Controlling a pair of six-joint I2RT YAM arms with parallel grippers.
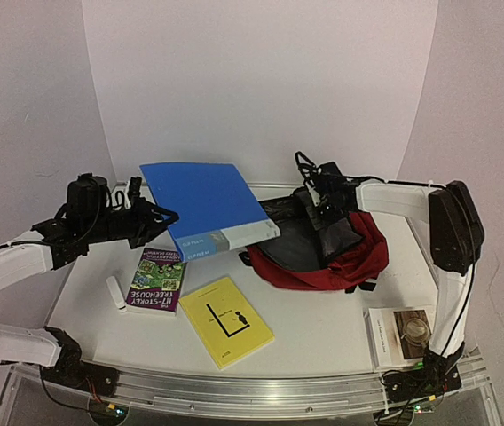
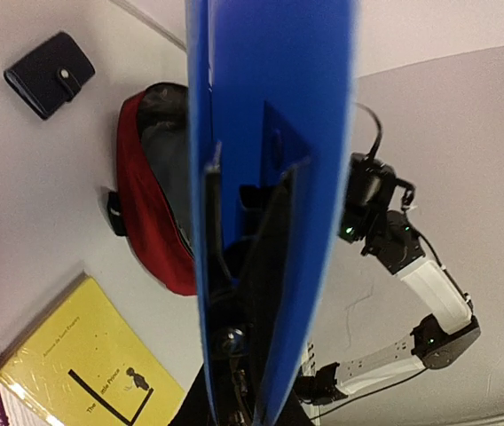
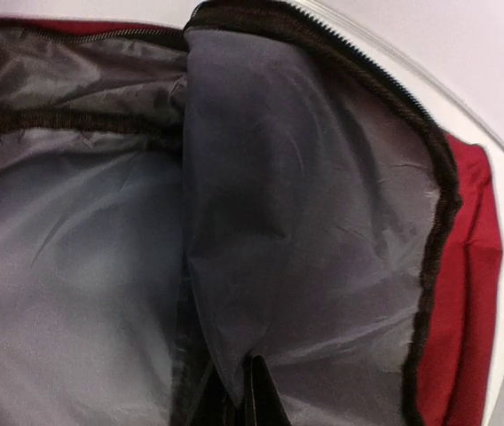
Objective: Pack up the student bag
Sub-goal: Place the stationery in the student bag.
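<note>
White worktop [image 1: 323, 342], pale walls: on my left wrist feed the folder [image 1: 203, 200] stands edge-on and blocks the middle of the view, and my right feed is filled with grey lining, so I can't see the bottom of the bag [image 1: 358, 262]. It lies open just right of the middle of the worktop, and only lining shows in its mouth. My left claw [image 1: 163, 216] is clamped on the folder's left edge, holding it off the worktop with its right corner at the bag's edge, while my right claw [image 3: 243, 395] is closed tight, apparently pinching a fold of lining.
</note>
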